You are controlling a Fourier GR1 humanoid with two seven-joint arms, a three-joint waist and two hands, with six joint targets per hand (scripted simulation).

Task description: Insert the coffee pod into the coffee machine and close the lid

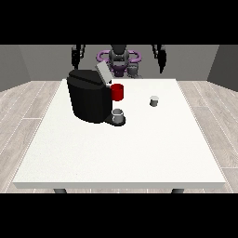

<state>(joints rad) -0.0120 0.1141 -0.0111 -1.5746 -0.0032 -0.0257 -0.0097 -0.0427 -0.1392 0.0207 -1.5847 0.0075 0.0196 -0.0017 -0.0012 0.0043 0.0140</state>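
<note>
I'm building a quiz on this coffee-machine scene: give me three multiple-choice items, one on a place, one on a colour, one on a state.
1. Where is the small grey coffee pod?
A. On the table at the view's right of the machine
B. Inside the machine
C. In a hand

2. What colour is the mug beside the coffee machine?
A. Blue
B. Red
C. Yellow

3. How is the machine's lid?
A. Closed flat
B. Missing
C. Raised open

Key: 1 A, the pod stands alone on the white table. 2 B, the mug is plainly red. 3 C, the grey lid tilts up above the black body.
</note>
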